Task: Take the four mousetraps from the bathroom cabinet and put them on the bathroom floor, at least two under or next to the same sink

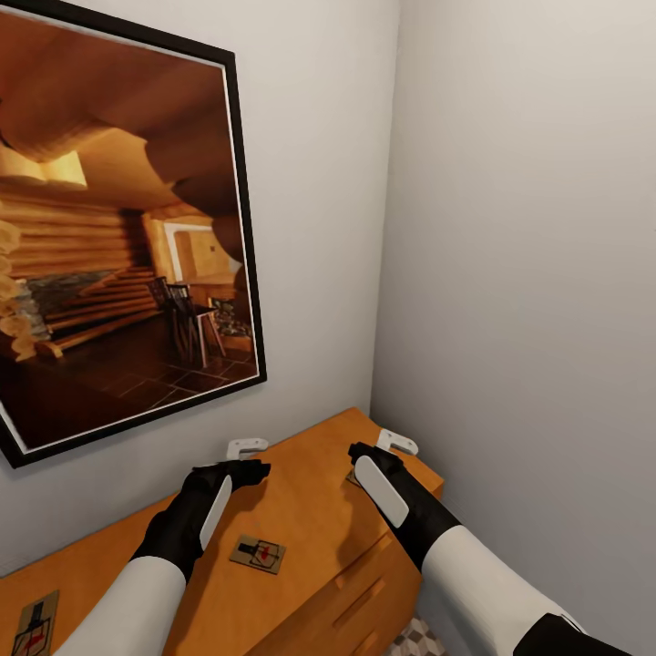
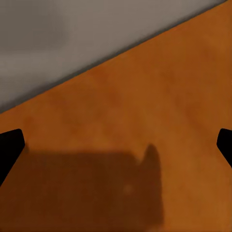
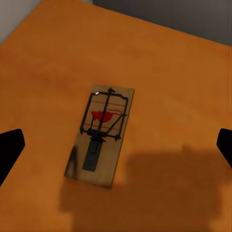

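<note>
Traps: three mousetraps lay flat on the cabinet (image 1: 301,510) top, not inside it — one (image 1: 258,553) near the front edge between the two arms, one (image 1: 35,624) far along toward the left end, and a third (image 3: 100,137) under the right gripper (image 1: 394,444), close to the right end near the back corner. A fourth could not be found in these views.

Right gripper: spread wide, holding nothing, poised above the third trap, whose long side ran roughly across the line between the fingertips.

Left gripper (image 1: 246,448): also spread and empty, hovering over bare orange wood near the back edge by the wall.

Step in hand: most likely lowering the right gripper onto that trap.

Doing it well: the board is thin and flat, so the fingers would need to come right down to the wood and close across its narrow width, centred on the board, clear of the spring bar and red printed mouse.

Risk: a shallow pinch might slide the trap toward the back corner.

Drawers: fronts below the top were shut; contents hidden.

Floor: a patch of patterned bathroom floor (image 1: 415,638) showed in front of the cabinet, no trap on it yet.
</note>
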Available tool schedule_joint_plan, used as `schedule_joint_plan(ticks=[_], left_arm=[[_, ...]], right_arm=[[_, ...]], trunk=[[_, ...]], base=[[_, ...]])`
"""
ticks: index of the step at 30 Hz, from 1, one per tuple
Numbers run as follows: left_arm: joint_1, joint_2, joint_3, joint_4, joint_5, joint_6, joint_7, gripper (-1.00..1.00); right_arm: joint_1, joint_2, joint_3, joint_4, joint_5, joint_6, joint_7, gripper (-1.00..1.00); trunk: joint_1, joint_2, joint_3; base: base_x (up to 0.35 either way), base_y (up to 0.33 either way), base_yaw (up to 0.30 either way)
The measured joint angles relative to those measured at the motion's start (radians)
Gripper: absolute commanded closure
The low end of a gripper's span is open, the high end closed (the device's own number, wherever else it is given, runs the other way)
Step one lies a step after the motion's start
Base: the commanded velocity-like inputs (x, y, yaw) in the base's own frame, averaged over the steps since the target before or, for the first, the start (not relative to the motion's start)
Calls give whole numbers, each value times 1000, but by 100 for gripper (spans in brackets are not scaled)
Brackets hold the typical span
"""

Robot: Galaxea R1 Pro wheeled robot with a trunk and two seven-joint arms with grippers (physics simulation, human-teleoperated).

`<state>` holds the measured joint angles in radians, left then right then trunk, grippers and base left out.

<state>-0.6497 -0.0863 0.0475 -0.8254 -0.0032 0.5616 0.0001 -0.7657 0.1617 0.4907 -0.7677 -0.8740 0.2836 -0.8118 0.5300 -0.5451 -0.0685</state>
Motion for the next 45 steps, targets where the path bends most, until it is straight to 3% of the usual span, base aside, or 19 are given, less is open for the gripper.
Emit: schedule_joint_plan(ticks=[45], left_arm=[[0, 0, 0, 0, -1, -1, 1, -100]], right_arm=[[0, 5, 5, 3, 5, -12, 7, -100]], trunk=[[0, 0, 0]], base=[[0, 0, 0]])
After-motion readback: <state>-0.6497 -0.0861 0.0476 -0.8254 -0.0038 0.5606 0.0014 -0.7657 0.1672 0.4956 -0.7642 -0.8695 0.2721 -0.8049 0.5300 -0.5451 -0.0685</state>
